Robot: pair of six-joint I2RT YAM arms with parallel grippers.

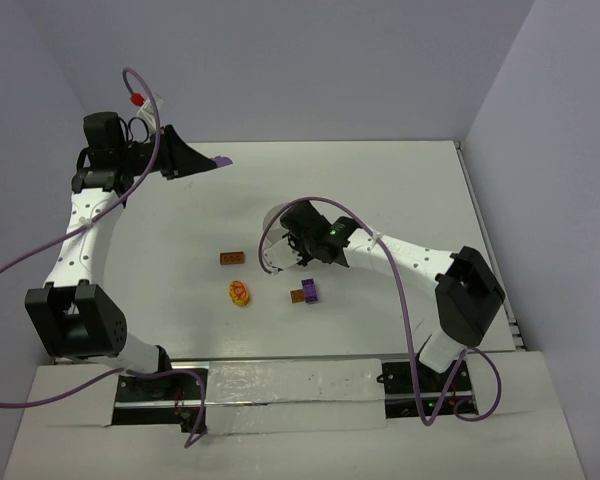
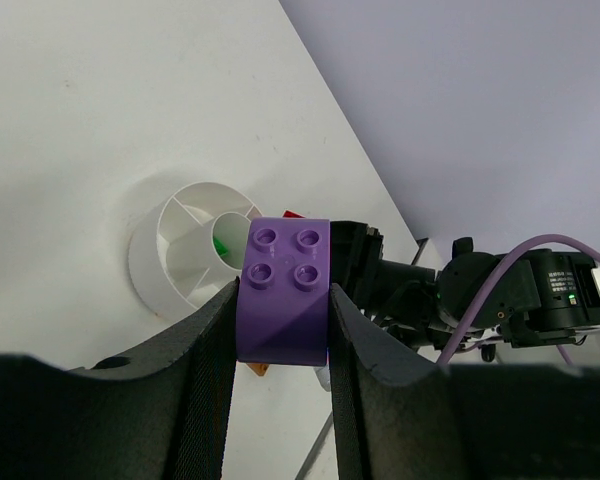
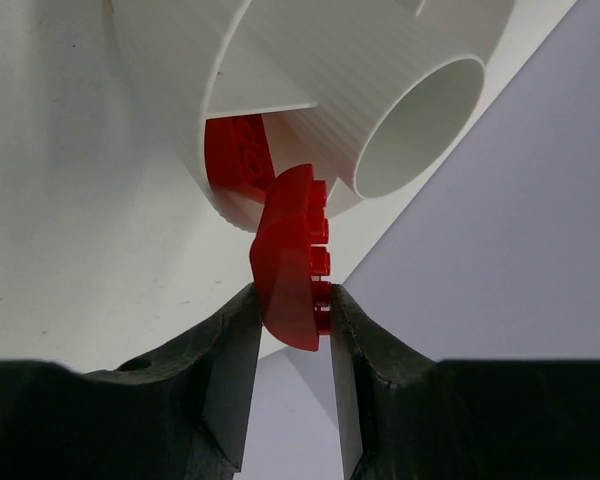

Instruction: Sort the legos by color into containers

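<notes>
Two pincers: I am working both over the white table (image 1: 400, 180), the left one up by the far left corner, the right one close to the middle.
Left pincer (image 2: 283, 305): I am squeezing a purple brick (image 2: 283, 285) between its fingers, studs facing the wrist camera. I am holding it clear of the table, well apart from the dish (image 2: 155, 260).
Right pincer (image 3: 292, 300): I am pinching a red brick (image 3: 285, 240) on edge by its lower end, and its upper end is reaching the rim of one wedge compartment.
Dish: it is sitting near the middle of the table, a little toward the far edge, and my right arm is covering much of it from above.
Red wedge: a second red brick (image 3: 238, 155) is lying inside, just beside the one I am pinching.
Centre well (image 3: 420, 125): it is standing as a round white tube right next to that wedge.
Green brick (image 2: 220, 245): it is lying inside the centre well.
Loose pieces: a brown-orange brick (image 1: 232, 259) is lying on the left-edge side of the dish. A round yellow-and-red piece (image 1: 239, 293) is lying between that brick and the near edge. A second purple brick (image 1: 310, 289) is touching a small orange brick (image 1: 299, 296), just on the near-edge side of the dish.
</notes>
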